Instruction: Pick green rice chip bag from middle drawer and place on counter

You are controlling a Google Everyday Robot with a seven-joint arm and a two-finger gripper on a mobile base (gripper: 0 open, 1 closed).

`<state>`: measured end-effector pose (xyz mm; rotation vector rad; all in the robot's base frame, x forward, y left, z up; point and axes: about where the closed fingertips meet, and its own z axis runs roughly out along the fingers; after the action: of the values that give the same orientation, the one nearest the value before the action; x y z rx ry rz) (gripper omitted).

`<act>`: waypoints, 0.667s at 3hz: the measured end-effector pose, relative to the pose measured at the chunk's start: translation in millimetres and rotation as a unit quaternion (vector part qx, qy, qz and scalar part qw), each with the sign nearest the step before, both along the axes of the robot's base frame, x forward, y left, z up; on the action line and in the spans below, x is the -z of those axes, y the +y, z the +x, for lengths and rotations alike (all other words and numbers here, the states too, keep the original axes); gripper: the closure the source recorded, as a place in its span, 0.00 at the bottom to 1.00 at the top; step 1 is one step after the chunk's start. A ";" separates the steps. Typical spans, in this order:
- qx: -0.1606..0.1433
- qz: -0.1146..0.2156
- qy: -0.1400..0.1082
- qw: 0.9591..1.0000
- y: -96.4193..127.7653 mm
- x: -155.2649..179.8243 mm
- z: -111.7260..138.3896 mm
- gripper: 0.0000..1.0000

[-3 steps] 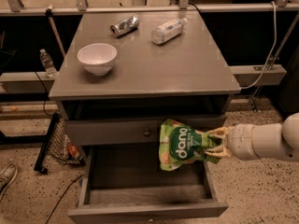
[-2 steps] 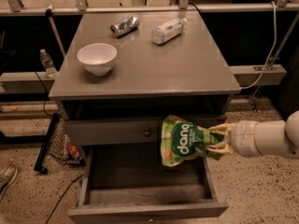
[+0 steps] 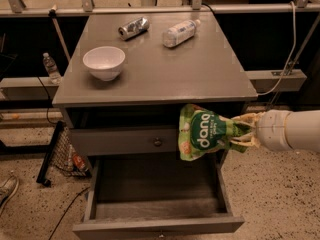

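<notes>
The green rice chip bag [image 3: 205, 131], with white "dang" lettering, hangs in the air in front of the cabinet, just below the counter's [image 3: 165, 71] front edge and above the open middle drawer [image 3: 155, 201]. My gripper [image 3: 241, 131] comes in from the right and is shut on the bag's right edge. The drawer's grey floor is bare.
On the counter stand a white bowl [image 3: 104, 62] at the left, a crushed can [image 3: 133, 27] and a clear plastic bottle [image 3: 179, 32] at the back. A closed drawer front with a brass knob [image 3: 157, 142] sits above the open drawer. A bottle [image 3: 50, 67] stands at the left behind the cabinet.
My gripper has lifted the bag upward and a little to the right, from over the drawer toward the counter's front edge.
</notes>
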<state>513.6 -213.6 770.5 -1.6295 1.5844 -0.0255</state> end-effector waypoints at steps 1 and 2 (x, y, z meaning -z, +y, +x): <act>0.000 0.000 0.000 1.000 0.1 0.0 0.0 1.00; -0.002 0.003 -0.010 1.000 -2.3 -13.6 -3.7 1.00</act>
<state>509.9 -215.9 784.1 -1.6227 1.5651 -0.0337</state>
